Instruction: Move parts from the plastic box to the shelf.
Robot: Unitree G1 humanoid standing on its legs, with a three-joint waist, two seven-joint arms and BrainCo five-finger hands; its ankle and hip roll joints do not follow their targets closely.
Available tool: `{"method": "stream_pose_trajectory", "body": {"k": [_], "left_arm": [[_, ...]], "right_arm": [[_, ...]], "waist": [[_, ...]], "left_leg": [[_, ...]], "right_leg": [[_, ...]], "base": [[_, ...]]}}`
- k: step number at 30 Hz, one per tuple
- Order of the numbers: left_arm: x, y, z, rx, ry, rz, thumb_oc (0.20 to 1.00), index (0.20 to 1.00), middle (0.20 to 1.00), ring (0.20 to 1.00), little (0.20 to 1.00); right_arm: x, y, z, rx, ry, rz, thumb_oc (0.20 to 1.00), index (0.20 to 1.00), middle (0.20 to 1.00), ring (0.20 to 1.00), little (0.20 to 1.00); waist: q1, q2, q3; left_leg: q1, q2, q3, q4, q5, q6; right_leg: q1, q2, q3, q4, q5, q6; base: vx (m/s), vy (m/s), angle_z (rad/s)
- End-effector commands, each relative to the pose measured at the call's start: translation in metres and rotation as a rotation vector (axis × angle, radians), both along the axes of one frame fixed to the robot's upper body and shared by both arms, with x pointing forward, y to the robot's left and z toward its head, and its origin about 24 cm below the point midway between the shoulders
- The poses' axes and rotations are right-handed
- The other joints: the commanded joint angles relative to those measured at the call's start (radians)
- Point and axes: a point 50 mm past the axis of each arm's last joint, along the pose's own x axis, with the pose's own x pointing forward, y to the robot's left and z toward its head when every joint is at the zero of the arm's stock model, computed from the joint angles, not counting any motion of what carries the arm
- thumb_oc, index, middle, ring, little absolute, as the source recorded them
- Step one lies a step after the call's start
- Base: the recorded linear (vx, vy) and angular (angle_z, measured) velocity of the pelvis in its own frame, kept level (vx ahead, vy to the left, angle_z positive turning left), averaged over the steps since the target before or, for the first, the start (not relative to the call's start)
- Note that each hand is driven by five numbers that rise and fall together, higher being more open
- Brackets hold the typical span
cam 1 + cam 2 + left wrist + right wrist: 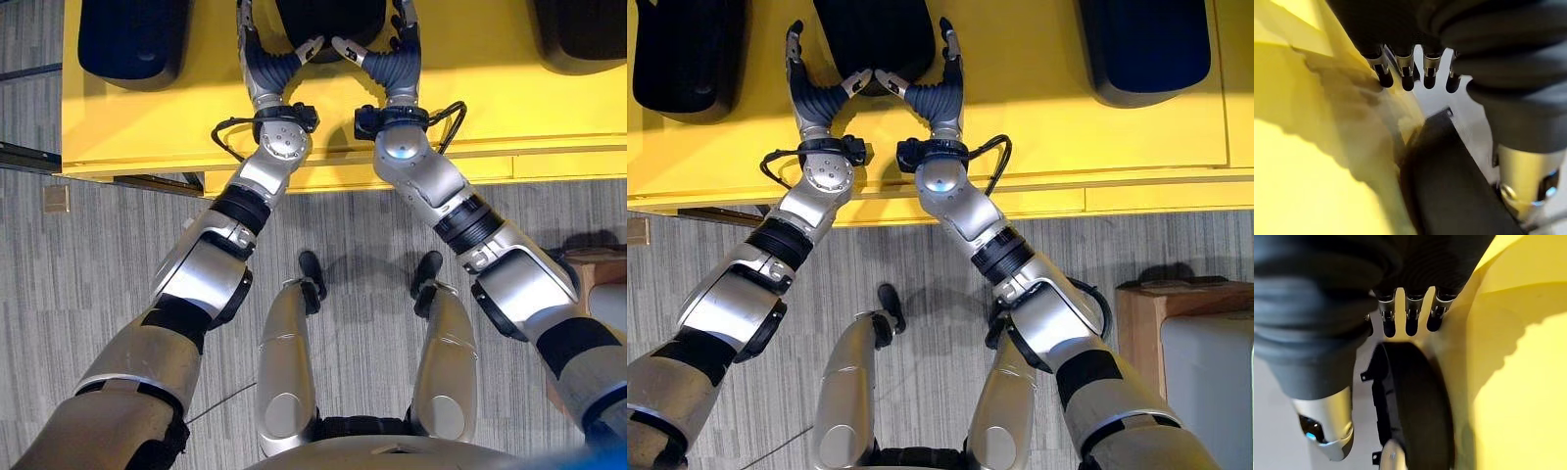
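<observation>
Part point(328, 22), dark and rounded, lies on the yellow surface point(470, 88) between your two hands. Your left hand point(266, 61) flanks its left side and your right hand point(394, 59) its right, fingers point(1410, 318) straight and spread, thumbs angled toward each other at the part's near edge. Two more dark parts point(132, 39) lie left and right point(583, 34) of the middle part, well apart from it.

Smooth glossy yellow shelf point(490, 88) carries matt black plastic parts point(132, 39); the floor point(98, 294) looks like ribbed grey carpet
</observation>
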Motion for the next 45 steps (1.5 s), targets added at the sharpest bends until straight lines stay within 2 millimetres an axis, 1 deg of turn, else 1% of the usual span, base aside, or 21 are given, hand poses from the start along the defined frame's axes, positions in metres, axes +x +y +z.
{"method": "stream_pose_trajectory", "body": {"k": [1,2,3,4,9,11,12,18,20,22,24,27,32,36,45], "left_arm": [[-0.005,-0.028,0.017,0.046,-0.073,-0.095,1.0,1.0,1.0,1.0,1.0],[-0.005,-0.028,0.018,0.028,-0.07,-0.09,1.0,1.0,1.0,1.0,1.0],[-0.005,-0.028,0.018,0.054,-0.077,-0.091,1.0,1.0,1.0,1.0,1.0],[-0.005,-0.03,0.019,0.065,-0.084,-0.1,1.0,1.0,1.0,1.0,1.0],[-0.006,-0.033,0.021,0.085,-0.088,-0.146,1.0,1.0,1.0,1.0,1.0],[-0.007,-0.034,0.022,0.079,-0.103,-0.145,1.0,1.0,1.0,1.0,1.0],[-0.007,-0.033,0.021,0.059,-0.101,-0.141,1.0,1.0,1.0,1.0,1.0],[-0.008,-0.032,0.016,0.06,-0.099,-0.134,1.0,1.0,1.0,1.0,1.0],[-0.008,-0.029,0.013,0.05,-0.099,-0.13,1.0,1.0,1.0,1.0,1.0],[-0.009,-0.028,0.011,0.051,-0.101,-0.126,1.0,1.0,1.0,1.0,1.0],[-0.01,-0.026,0.009,0.035,-0.111,-0.116,1.0,1.0,1.0,1.0,1.0],[-0.012,-0.026,0.006,0.043,-0.125,-0.105,1.0,1.0,1.0,1.0,1.0],[-0.013,-0.025,0.002,0.045,-0.134,-0.099,1.0,1.0,1.0,1.0,1.0],[-0.014,-0.028,-0.001,0.079,-0.139,-0.108,1.0,1.0,1.0,1.0,1.0],[-0.02,-0.037,-0.016,0.096,-0.135,-0.136,1.0,1.0,1.0,1.0,1.0]], "right_arm": [[0.001,0.015,0.008,-0.021,0.013,0.082,1.0,1.0,1.0,1.0,1.0],[0.001,0.014,0.009,-0.01,0.02,0.082,1.0,1.0,1.0,1.0,1.0],[0.005,0.015,0.005,0.018,0.078,0.113,1.0,1.0,1.0,1.0,1.0],[0.007,0.016,0.003,0.028,0.097,0.133,1.0,1.0,1.0,1.0,1.0],[0.008,0.019,0.003,0.02,0.096,0.187,1.0,1.0,1.0,1.0,1.0],[0.007,0.02,0.004,-0.023,0.085,0.213,1.0,1.0,1.0,1.0,1.0],[0.006,0.024,0.003,-0.06,0.083,0.24,1.0,1.0,1.0,1.0,1.0],[0.003,0.03,-0.002,-0.132,0.072,0.282,1.0,1.0,1.0,1.0,1.0],[0.001,0.03,-0.005,-0.131,0.08,0.298,1.0,1.0,1.0,1.0,1.0],[0.0,0.031,-0.009,-0.121,0.087,0.324,1.0,1.0,1.0,1.0,1.0],[-0.005,0.033,-0.017,-0.108,0.091,0.369,1.0,1.0,1.0,1.0,1.0],[-0.008,0.033,-0.027,-0.073,0.119,0.391,1.0,1.0,1.0,1.0,1.0],[-0.01,0.028,-0.039,-0.026,0.134,0.383,1.0,1.0,1.0,1.0,1.0],[-0.012,0.027,-0.046,0.03,0.152,0.394,1.0,1.0,1.0,1.0,1.0],[-0.015,0.021,-0.066,0.044,0.177,0.396,1.0,1.0,1.0,1.0,1.0]], "waist": [[0.027,0.036,-0.03],[0.027,0.037,-0.03],[0.031,0.033,-0.03],[0.034,0.033,-0.03],[0.037,0.029,-0.03],[0.039,0.029,-0.03],[0.039,0.027,-0.03],[0.038,0.02,-0.03],[0.036,0.019,-0.03],[0.034,0.018,-0.03],[0.027,0.011,-0.03],[0.019,0.003,-0.03],[0.007,-0.005,-0.03],[-0.001,-0.011,-0.03],[-0.016,-0.017,-0.03]], "left_leg": [[0.037,-0.051,0.052,-0.082,0.017,0.033],[0.034,-0.051,0.049,-0.079,0.017,0.034],[0.028,-0.053,0.043,-0.073,0.016,0.034],[0.023,-0.054,0.041,-0.07,0.015,0.035],[0.02,-0.055,0.035,-0.068,0.013,0.037],[0.021,-0.055,0.033,-0.071,0.013,0.037],[0.021,-0.054,0.032,-0.071,0.013,0.037],[0.025,-0.051,0.032,-0.072,0.012,0.037],[0.027,-0.049,0.033,-0.073,0.013,0.036],[0.03,-0.046,0.034,-0.076,0.014,0.034],[0.033,-0.043,0.036,-0.083,0.019,0.029],[0.038,-0.039,0.039,-0.09,0.023,0.024],[0.043,-0.034,0.044,-0.101,0.029,0.017],[0.047,-0.03,0.049,-0.105,0.031,0.013],[0.045,-0.024,0.056,-0.105,0.032,0.009]], "right_leg": [[-0.028,0.03,0.01,0.094,-0.023,0.005],[-0.031,0.03,0.012,0.098,-0.023,0.004],[-0.037,0.031,0.014,0.11,-0.026,0.003],[-0.04,0.032,0.014,0.114,-0.027,0.003],[-0.042,0.034,0.012,0.119,-0.028,0.003],[-0.041,0.036,0.012,0.114,-0.027,0.004],[-0.043,0.036,0.012,0.116,-0.028,0.006],[-0.039,0.039,0.013,0.112,-0.028,0.007],[-0.037,0.041,0.013,0.11,-0.029,0.007],[-0.035,0.043,0.016,0.108,-0.031,0.007],[-0.031,0.049,0.019,0.102,-0.034,0.006],[-0.024,0.056,0.017,0.092,-0.035,0.007],[-0.02,0.066,0.022,0.084,-0.04,0.004],[-0.016,0.071,0.022,0.082,-0.045,0.003],[-0.016,0.079,0.025,0.078,-0.053,0.002]], "base": [[0.02,-0.006,0.09],[0.02,-0.019,0.12],[0.01,-0.036,0.1],[0.0,-0.034,0.06],[-0.01,-0.03,0.02],[-0.02,-0.042,0.0],[-0.02,-0.036,0.0],[-0.01,-0.039,0.0],[-0.01,-0.018,0.0],[0.0,0.0,0.0],[-0.03,-0.031,-0.01],[-0.02,-0.023,-0.01],[-0.01,-0.003,-0.02],[-0.01,0.005,-0.04],[0.0,0.009,-0.05]]}}
